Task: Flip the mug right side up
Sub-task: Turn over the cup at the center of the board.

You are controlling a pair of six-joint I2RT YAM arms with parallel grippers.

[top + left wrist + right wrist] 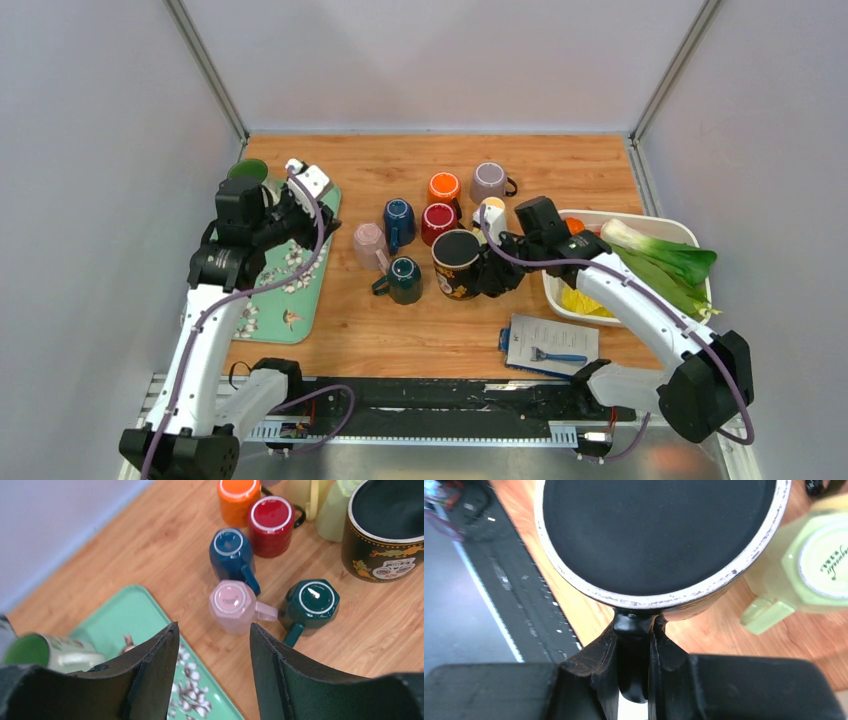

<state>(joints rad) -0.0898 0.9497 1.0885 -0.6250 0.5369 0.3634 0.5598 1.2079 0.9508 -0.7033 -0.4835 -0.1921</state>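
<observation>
A big black mug with painted leaf decoration is held up over mid-table, its flat dark end ringed in worn white facing up; it also fills the top right of the left wrist view. My right gripper reaches in from the mug's right and is shut on the mug's black handle, which is pinched between the two fingers. My left gripper hovers open over the right edge of a mint green tray, nothing between its fingers.
Several upturned mugs crowd the black one: pink, dark green, navy, red, orange, grey, pale yellow-green. A green mug lies on the tray. A white basket with a leek stands right; paper in front.
</observation>
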